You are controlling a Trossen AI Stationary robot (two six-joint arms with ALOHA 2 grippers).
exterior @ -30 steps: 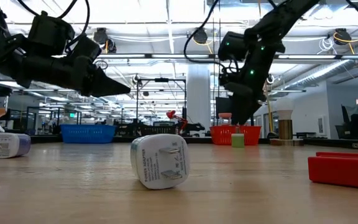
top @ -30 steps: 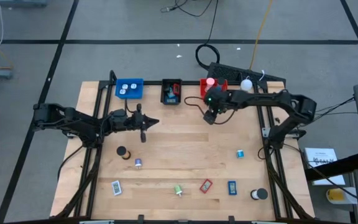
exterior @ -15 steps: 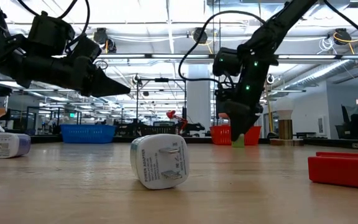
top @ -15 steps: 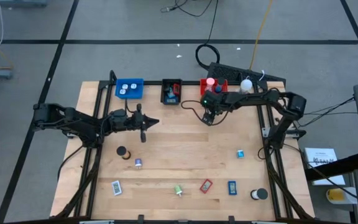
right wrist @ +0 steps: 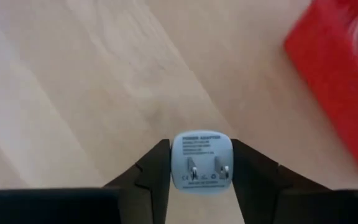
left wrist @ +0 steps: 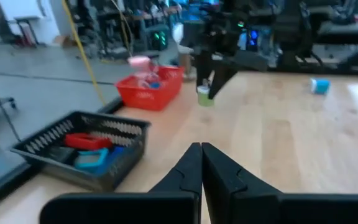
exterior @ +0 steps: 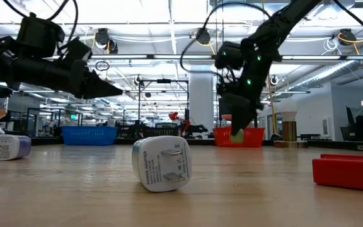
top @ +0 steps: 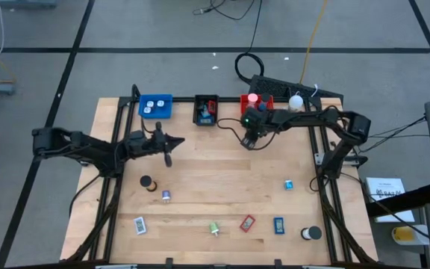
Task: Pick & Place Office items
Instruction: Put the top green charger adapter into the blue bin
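Note:
My right gripper [top: 251, 140] stands at the table's far middle, just in front of the red tray [top: 258, 102], shut on a small pale power adapter [right wrist: 201, 158] with two metal prongs. The same adapter looks greenish in the low view [exterior: 237, 134] and in the left wrist view [left wrist: 204, 96]. My left gripper [top: 174, 142] hovers shut over the left half of the table and holds nothing. Other office items lie along the table's near part, among them a black cylinder [top: 146, 181], a red rectangle [top: 247, 223] and a blue one [top: 278, 225]. My right gripper pinches the adapter by its two opposite sides [right wrist: 175, 158] between its two fingers, with the pronged face turned toward the wrist. The fingers slant downward from the table's right side. In the low view the adapter sits a little above the tabletop.
A blue tray [top: 155, 106], a black tray [top: 206, 110] and the red tray stand along the far edge, with a white ball-topped stand [top: 296, 101] beside them. A white adapter [exterior: 162, 162] lies close to the low camera. Bare wood stretches across the table's middle.
My right gripper has shut on the adapter, which stood on the table before and now sits slightly higher between the fingers. My left gripper has drawn back a little toward the table's left edge and stays shut.

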